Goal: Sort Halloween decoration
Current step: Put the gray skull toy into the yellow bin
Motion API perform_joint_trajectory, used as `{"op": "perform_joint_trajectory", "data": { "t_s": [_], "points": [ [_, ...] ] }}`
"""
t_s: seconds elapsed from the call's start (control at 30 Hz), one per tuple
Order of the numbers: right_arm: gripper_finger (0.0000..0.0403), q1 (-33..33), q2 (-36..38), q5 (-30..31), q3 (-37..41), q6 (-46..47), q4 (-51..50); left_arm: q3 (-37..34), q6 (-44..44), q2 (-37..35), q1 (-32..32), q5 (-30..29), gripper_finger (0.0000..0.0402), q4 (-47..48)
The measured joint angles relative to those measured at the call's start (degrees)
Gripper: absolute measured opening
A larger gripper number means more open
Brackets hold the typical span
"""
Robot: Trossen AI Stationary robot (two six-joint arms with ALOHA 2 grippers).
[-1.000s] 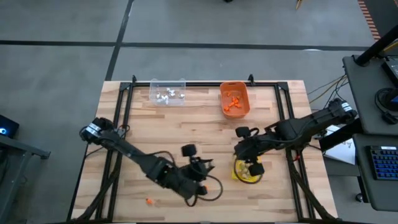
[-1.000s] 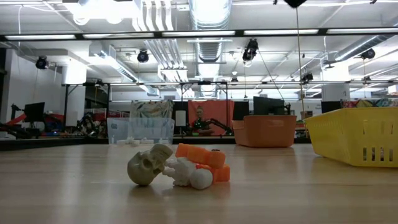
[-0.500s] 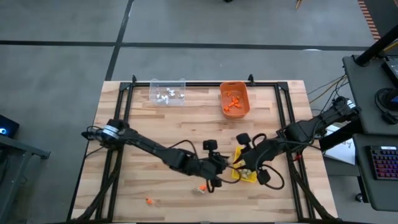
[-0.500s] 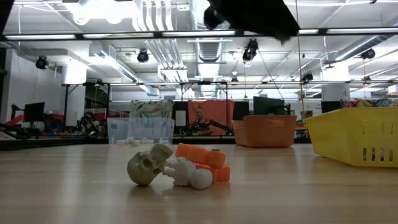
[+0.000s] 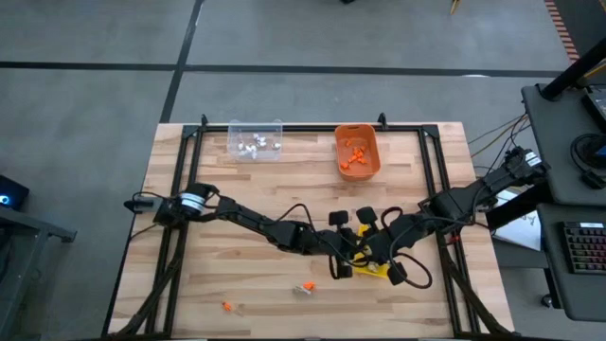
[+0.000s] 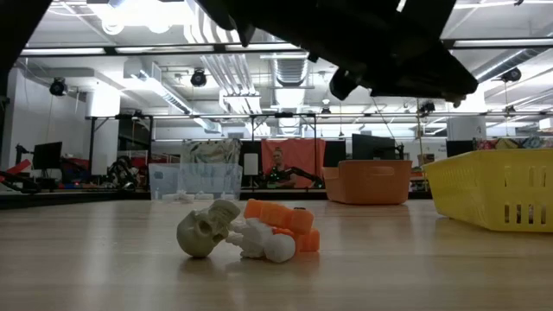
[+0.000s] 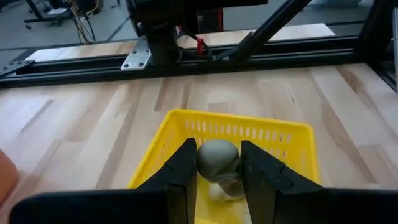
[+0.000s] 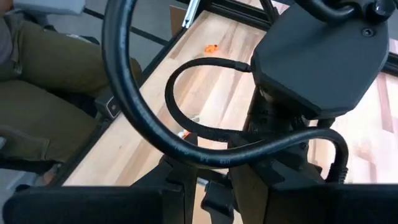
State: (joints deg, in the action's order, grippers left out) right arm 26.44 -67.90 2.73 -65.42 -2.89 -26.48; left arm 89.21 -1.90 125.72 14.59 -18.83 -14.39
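The left claw (image 7: 216,163) is clamping a tan-grey skull trinket (image 7: 217,160) by its rounded sides above the yellow bin (image 7: 163,144); it looks light, hard and slippery. The right claw's state is unclear.

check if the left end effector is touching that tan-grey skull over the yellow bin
Touching. The left wrist view shows the left end effector with both fingers pressed against the tan-grey skull, above the yellow bin.
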Motion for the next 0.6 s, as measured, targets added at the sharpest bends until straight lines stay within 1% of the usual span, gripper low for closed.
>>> {"op": "perform_joint_trajectory", "data": {
  "t_s": [0.23,0.37,0.47,0.6],
  "points": [
    [0.0079,1.5,0.1,0.4,3.1,2.0,4.6,0.1,-0.5,2.3,0.0,0.1,0.0069,-2.1],
    [0.0079,2.4,0.1,0.8,3.9,2.0,6.9,0.2,-1.8,3.3,0.2,0.6,0.0077,-3.4],
    [0.0079,2.6,0.1,0.7,4.0,2.0,8.1,0.2,-2.8,3.3,0.1,0.5,0.0092,-3.4],
    [0.0079,2.6,0.1,0.4,3.9,1.9,8.8,0.2,-2.9,3.3,0.1,0.5,0.0125,-3.4]
  ]
}}
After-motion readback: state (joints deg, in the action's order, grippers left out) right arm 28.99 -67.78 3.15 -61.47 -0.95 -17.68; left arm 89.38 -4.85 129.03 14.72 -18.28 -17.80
